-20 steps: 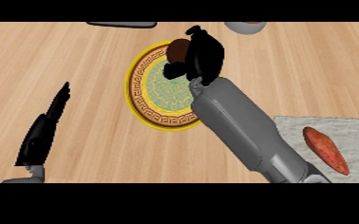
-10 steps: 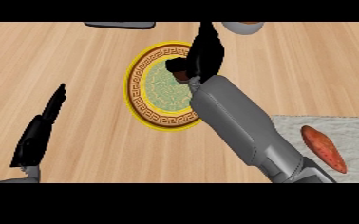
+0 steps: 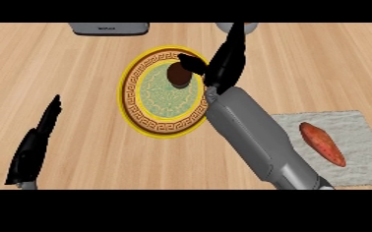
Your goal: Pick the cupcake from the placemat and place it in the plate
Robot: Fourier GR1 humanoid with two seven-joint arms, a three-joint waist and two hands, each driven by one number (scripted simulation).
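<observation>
The cupcake (image 3: pixel 178 75) sits in the yellow-rimmed plate (image 3: pixel 129 93), the right hand (image 3: pixel 225 69) beside it, fingers (image 3: pixel 236 42) straightened, gripping nothing

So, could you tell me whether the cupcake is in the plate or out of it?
In the plate: the cupcake sits on its patterned inside, with the right hand open beside it.

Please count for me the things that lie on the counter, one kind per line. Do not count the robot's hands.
plate: 1
cupcake, on the plate: 1
placemat: 1
orange-red food item, on the placemat: 1
grey object at the far edge: 1
round object at the far edge, partly hidden: 1
Total: 6
</observation>
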